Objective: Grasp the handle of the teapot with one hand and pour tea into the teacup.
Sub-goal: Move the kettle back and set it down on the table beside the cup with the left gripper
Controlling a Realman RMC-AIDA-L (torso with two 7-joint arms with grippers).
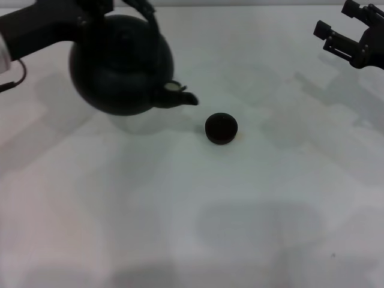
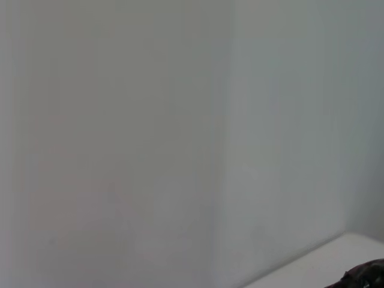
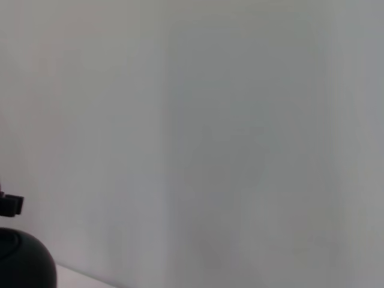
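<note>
Near the bench's far-left corner, the left gripper is clamped on the dark arched handle, holding the round matte black teapot aloft; its spout nears the small black teacup mid-bench; pouring needs more tilt; the right gripper idles agape at the far-right corner.

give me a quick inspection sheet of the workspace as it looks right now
surface: pale table, bare around the job's things
teapot: lifted at the left, spout pointing toward the cup, not yet over it
handle: at the top edge, left arm reaching to it
teacup: upright on the table, right of the spout
clutter: nothing seen
left gripper: hidden at the handle
right gripper: open, idle at the far right
cables: a dark one by the left arm
surroundings: plain wall
</note>
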